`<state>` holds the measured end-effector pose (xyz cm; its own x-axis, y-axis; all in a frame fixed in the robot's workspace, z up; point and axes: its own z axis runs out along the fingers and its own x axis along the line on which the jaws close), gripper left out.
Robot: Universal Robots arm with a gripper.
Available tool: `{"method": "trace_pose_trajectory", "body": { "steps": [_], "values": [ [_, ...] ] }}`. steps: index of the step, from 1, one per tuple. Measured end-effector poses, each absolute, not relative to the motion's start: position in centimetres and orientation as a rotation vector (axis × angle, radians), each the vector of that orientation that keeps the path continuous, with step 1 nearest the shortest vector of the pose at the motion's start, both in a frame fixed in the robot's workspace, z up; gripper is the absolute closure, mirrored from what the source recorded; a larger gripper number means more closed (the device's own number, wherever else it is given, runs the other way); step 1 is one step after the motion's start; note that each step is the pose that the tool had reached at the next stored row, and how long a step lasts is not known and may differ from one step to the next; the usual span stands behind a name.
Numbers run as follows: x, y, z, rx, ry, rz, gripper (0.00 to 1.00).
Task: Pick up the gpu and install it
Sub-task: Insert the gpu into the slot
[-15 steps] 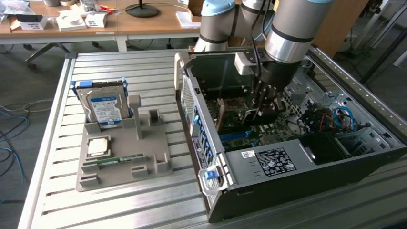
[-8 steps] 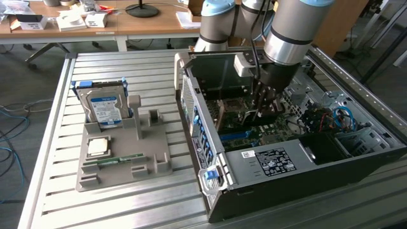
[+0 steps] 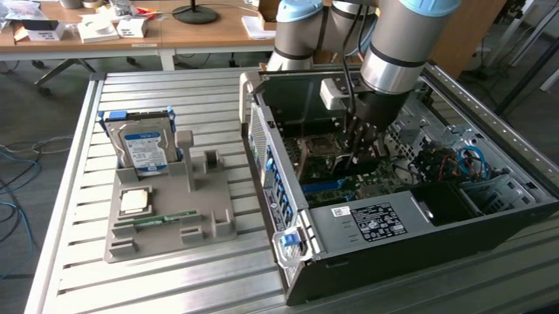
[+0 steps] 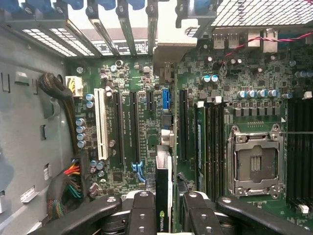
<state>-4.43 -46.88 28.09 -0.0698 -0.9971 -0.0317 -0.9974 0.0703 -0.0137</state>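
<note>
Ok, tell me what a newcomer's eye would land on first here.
The open black metal computer case lies on the slatted aluminium table, with the grey robot arm reaching down into it. In the wrist view the black gripper clamps a thin dark gpu card edge-on above the green motherboard. On the exterior view's left, a boxy hard drive with a blue-white label stands in a grey plastic holder.

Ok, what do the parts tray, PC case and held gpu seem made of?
The parts tray: matte grey plastic, dull and uniform. The PC case: sheet metal, black outside, bare grey inside, perforated. The gpu, in the pincer: black edge with a printed logo, probably plastic or coated board.
</note>
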Motion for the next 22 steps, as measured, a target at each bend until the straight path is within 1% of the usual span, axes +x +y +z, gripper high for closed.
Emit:
{"method": "trace_pose_trajectory", "body": {
  "steps": [22],
  "values": [
    [-6.5, -46.9, 27.9, -2.120, 2.274, 0.018, 0.74]
  ]
}}
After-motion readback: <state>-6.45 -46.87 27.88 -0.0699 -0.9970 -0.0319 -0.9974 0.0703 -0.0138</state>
